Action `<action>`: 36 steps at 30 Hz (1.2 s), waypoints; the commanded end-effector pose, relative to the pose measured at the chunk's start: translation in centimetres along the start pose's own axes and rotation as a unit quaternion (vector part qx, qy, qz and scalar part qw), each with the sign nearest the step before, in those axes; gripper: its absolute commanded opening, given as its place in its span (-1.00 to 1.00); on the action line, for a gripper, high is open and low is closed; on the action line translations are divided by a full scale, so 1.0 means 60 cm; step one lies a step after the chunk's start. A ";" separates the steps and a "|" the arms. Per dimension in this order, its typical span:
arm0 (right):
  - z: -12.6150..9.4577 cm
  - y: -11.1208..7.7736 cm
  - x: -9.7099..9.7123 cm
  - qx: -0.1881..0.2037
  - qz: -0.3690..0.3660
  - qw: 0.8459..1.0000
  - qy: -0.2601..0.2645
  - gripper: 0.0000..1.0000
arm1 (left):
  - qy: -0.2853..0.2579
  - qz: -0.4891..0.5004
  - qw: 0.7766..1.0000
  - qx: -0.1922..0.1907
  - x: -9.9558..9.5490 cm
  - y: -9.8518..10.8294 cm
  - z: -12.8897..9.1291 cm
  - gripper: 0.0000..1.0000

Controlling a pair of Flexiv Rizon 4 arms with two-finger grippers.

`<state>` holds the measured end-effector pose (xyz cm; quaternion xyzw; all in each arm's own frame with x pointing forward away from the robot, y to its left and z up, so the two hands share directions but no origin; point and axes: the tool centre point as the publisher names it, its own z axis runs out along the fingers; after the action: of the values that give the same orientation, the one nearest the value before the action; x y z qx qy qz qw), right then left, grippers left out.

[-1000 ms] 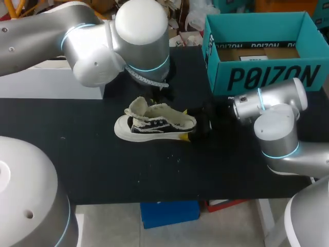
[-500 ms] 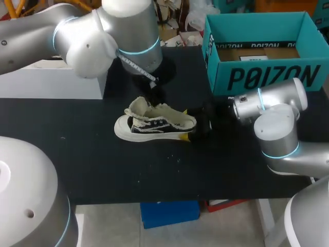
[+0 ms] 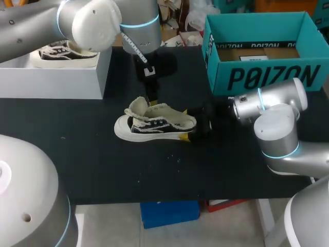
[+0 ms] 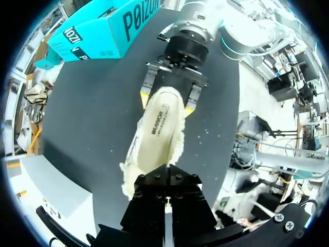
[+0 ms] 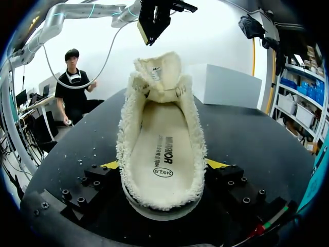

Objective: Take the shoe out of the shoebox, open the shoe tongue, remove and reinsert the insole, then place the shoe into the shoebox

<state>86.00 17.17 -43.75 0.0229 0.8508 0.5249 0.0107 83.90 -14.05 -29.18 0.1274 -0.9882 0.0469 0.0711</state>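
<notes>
Left gripper [image 3: 150, 100], closed and empty, just above raised tongue [image 3: 136, 106] of shoe [image 3: 154, 123]. Right gripper [image 3: 189, 123] clamped across heel [image 5: 162, 198]; long axis along front edge of table [image 3: 103, 164], toe toward left edge.

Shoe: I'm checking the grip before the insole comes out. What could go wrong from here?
The right tool clamps the shoe only at its heel, so pulling the insole may twist it loose. The left tool, hanging above the raised tongue, might snag fleece lining instead of the insole.
</notes>
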 end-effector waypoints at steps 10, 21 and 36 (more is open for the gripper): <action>0.002 -0.006 -0.001 0.001 0.001 1.000 0.000 -1.00 | 0.063 0.110 0.991 0.039 -0.031 -0.016 0.015 -1.00; 0.002 -0.006 -0.001 0.001 0.001 1.000 0.000 -1.00 | 0.079 0.139 0.987 0.022 -0.044 -0.046 0.031 -1.00; 0.002 -0.006 -0.001 0.001 0.001 1.000 0.000 -1.00 | 0.114 0.131 0.985 0.007 -0.042 -0.057 0.084 -1.00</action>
<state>86.00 17.17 -43.75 0.0228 0.8507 0.5250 0.0107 86.11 -16.83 -33.40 -0.0068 -0.9826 0.0771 0.1687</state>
